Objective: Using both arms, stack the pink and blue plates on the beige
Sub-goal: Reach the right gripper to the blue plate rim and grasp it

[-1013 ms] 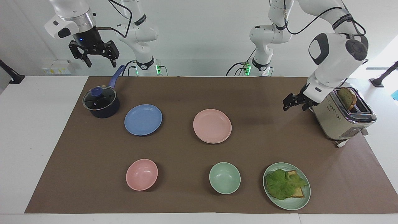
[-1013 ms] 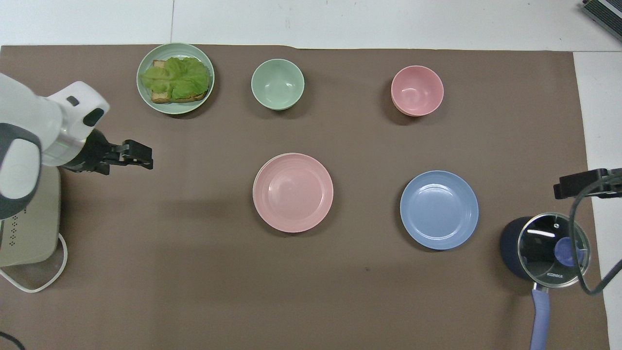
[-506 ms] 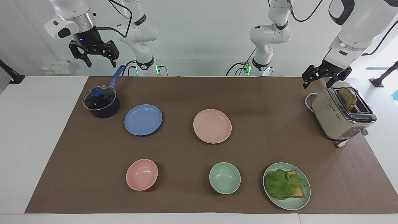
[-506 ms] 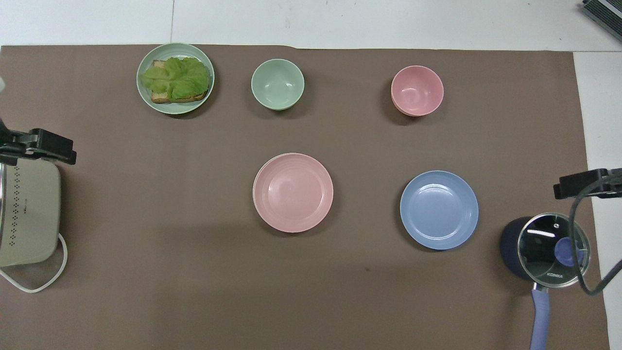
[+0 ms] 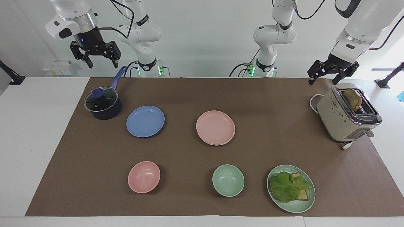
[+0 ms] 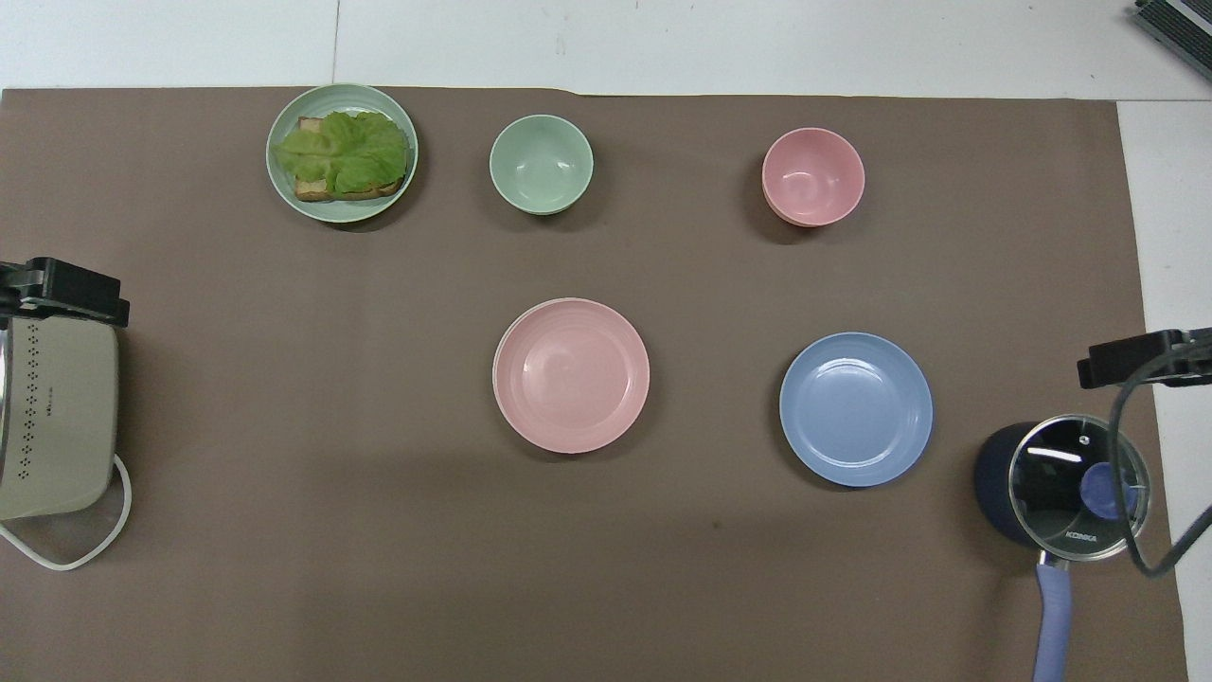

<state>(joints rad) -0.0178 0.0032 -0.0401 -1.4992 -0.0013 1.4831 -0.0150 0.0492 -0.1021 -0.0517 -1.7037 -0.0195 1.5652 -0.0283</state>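
Note:
The pink plate (image 5: 215, 127) (image 6: 571, 375) lies mid-table. A thin pale rim of the beige plate (image 6: 512, 318) peeks out from under it; the rest of the beige plate is hidden. The blue plate (image 5: 145, 121) (image 6: 856, 409) lies flat by itself, beside the pink one toward the right arm's end. My right gripper (image 5: 103, 64) hangs open and empty, high up near the saucepan. My left gripper (image 5: 323, 80) is also open and empty, raised high beside the toaster. Neither gripper touches a plate.
A dark saucepan (image 5: 102, 107) with a glass lid stands next to the blue plate. A beige toaster (image 5: 347, 118) holds a slice of bread. Farther from the robots sit a pink bowl (image 5: 144, 176), a green bowl (image 5: 228, 180) and a green plate (image 5: 307, 201) with lettuce on toast.
My left arm has swung up from low beside the toaster to high beside it. The right arm and all the dishes have stayed put.

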